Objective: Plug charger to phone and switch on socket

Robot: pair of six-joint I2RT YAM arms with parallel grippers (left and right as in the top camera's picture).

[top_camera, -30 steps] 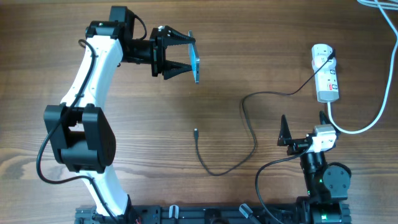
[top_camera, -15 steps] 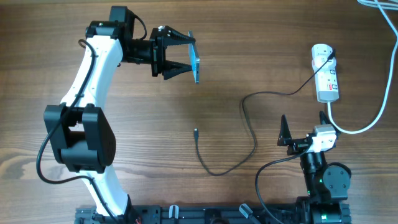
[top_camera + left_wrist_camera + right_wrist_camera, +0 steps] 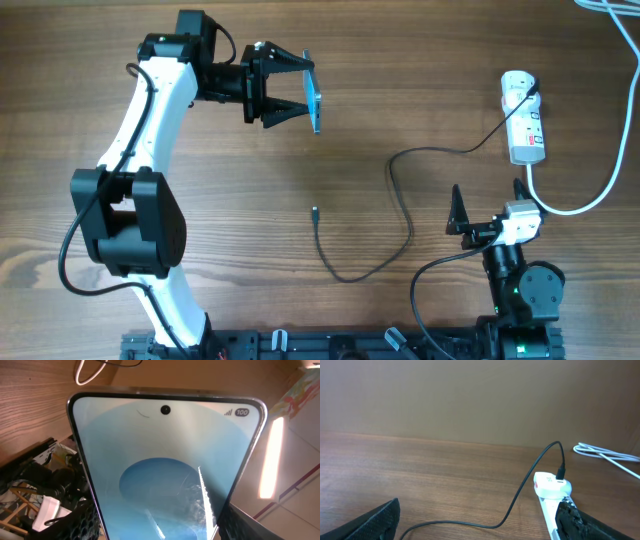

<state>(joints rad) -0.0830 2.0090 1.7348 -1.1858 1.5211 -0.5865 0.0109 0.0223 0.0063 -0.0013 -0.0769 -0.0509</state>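
A: Left gripper (image 3: 303,85) first. State?

B: Closed on the phone (image 3: 315,100), fingers (image 3: 85,522) clamping its long sides. From above the phone shows edge-on and looks held off the table (image 3: 420,50), toward the far edge, left of middle. In the wrist view the screen fills the frame, camera hole at the end away from the hand.

A: Risk there?

B: One. The grip is on thin smooth sides, so a push from a connector could slide or twist the phone in the jaws. And the charging end, I judge, sticks out clear of the fingers, toward the near edge. If so, the hand itself leaves the port free.

A: Cable?

B: Charger cable (image 3: 345,279) loops loose across the middle of the table. Its connector (image 3: 314,211) lies free near the centre, well apart from the phone. Plug (image 3: 533,95) appears seated in the power strip (image 3: 524,130), by the right edge toward the far right corner.

A: Right gripper?

B: Right gripper (image 3: 488,200) is at the near edge, right side. Spread wide, nothing in it.

A: Hazards on that side?

B: The white cord (image 3: 575,212) leaves the strip's near end and passes just beside that gripper, so a reach for the switch could snag it and drag the strip. Lifting the connector too far could tighten the cable and tug the plug. Switch position: too small to tell.
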